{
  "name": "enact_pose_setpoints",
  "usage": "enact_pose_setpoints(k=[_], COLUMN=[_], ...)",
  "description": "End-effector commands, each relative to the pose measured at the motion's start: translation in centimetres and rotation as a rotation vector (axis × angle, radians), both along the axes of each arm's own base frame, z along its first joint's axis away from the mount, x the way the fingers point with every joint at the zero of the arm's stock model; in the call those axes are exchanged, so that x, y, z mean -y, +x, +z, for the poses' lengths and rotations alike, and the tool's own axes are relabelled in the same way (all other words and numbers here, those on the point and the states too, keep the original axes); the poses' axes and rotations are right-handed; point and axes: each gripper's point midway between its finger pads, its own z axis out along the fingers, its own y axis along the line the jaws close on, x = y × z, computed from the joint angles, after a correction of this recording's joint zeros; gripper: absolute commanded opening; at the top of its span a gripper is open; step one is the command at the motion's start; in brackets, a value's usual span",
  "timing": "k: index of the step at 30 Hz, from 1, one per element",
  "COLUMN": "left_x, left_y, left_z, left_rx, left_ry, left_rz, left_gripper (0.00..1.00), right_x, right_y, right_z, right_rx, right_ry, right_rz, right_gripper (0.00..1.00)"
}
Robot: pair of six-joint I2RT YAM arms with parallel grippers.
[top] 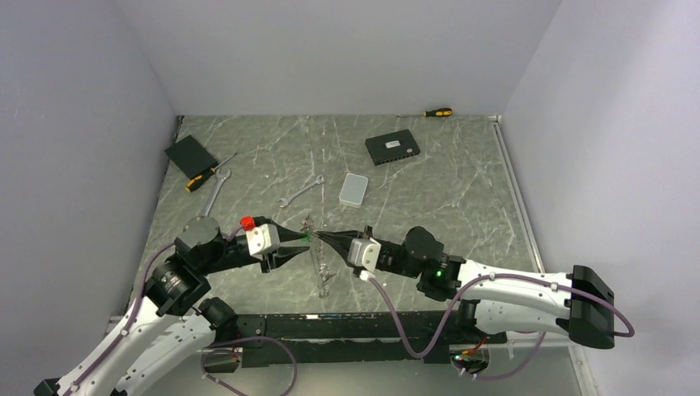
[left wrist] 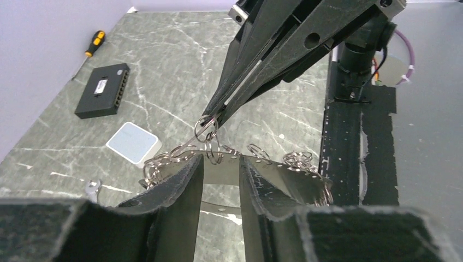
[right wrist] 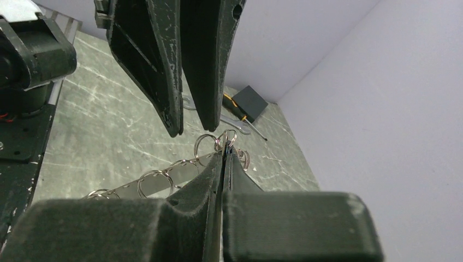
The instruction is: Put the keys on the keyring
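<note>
We see both arms meeting high over the middle of the bench (top: 462,206), tips almost nose to nose. The keyring (left wrist: 273,169) is between them: a silvery bunch of wire loops strung along a flat metal strip, held up off the marbled surface at the arms' end. From above it shows only as a thin line running towards the near edge, and we cannot tell whether its far end rests on the bench.

The right gripper (right wrist: 224,153) has its fingers pressed tight together, pinching one small loop (left wrist: 206,131) at the top of the bunch. The left gripper (left wrist: 221,166) has its fingers parted with a narrow gap, tips just beside the strip; we cannot tell if they touch it. We cannot make out single keys.

Further back lie a white box (top: 354,188), a small wrench (top: 301,192) and a black box (top: 392,148), all well apart from the grippers.
</note>
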Motion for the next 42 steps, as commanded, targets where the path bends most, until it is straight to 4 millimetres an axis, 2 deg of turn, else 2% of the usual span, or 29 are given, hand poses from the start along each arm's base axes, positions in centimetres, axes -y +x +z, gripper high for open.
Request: enact_pose_setpoints(k=[1, 6, 11, 13, 16, 18, 38, 42], left_x=[1.1, 1.4, 1.5, 1.4, 1.2, 1.1, 0.7, 0.8], left_y=[-1.2, -1.1, -0.9, -0.7, -0.4, -0.3, -0.1, -0.4], left_z=[1.0, 0.3, 0.1, 0.1, 0.3, 0.3, 0.5, 0.5], left_rx=[-0.006, -0.037, -0.052, -0.05, -0.043, -0.037, -0.027, -0.021], left_ry=[-0.032, -0.004, 0.006, 0.005, -0.004, -0.008, -0.009, -0.008], left_rz=[-0.106, -0.129, -0.123, -0.11, -0.088, -0.077, -0.056, -0.074], left_gripper=[0.33, 0.24, 0.21, 0.22, 0.36, 0.4, 0.31, 0.36], right_x=[0.0, -0.2, -0.3, -0.3, -0.3, -0.4, -0.8, -0.7], right_y=[-0.5, -0.7, -1.0, -1.0, -1.1, -1.2, -2.0, -1.1], right_z=[3.1, 3.4, 3.6, 3.7, 3.7, 3.7, 4.4, 4.6], right_rx=[0.034, 0.042, 0.049, 0.053, 0.054, 0.055, 0.053, 0.045], right_ry=[0.099, 0.104, 0.106, 0.106, 0.104, 0.103, 0.135, 0.136], right_rz=[0.005, 0.011, 0.018, 0.018, 0.019, 0.019, 0.034, -0.017], right_gripper=[0.0, 0.0, 0.0, 0.0, 0.0, 0.0, 0.0, 0.0])
